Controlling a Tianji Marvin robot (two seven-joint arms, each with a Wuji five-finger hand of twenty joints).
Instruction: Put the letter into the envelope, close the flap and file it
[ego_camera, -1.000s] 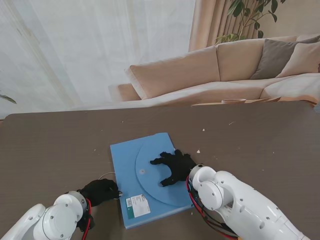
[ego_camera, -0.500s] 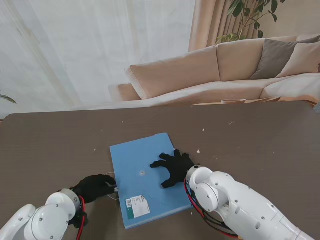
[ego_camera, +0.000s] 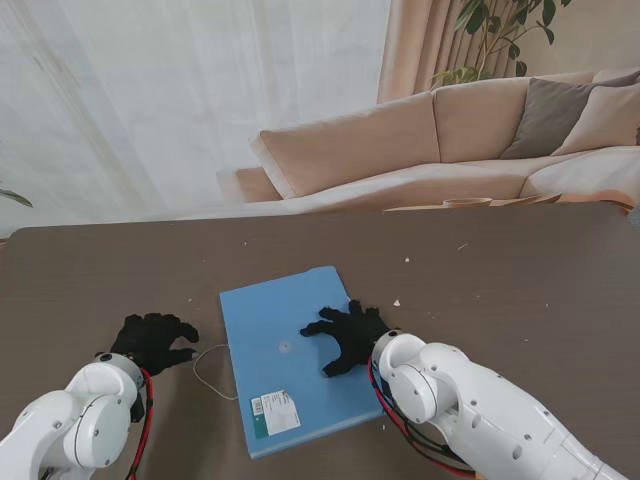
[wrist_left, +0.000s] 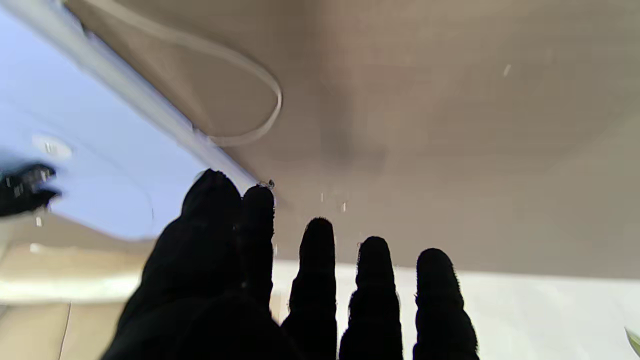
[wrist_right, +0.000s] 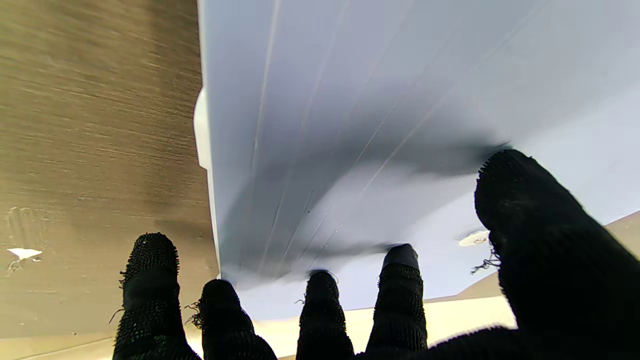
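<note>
The flat blue plastic envelope lies on the dark wooden counter, flap shut. The right hand rests spread on it; the left hand is spread and empty beside it. It looks light, thin, bendable and slippery; better to lift it by an edge.

stand: high, looking down | wrists: close, along fingers | shared: envelope

A home living room — beige sofa with cushions, sheer curtains, a houseplant behind.
</note>
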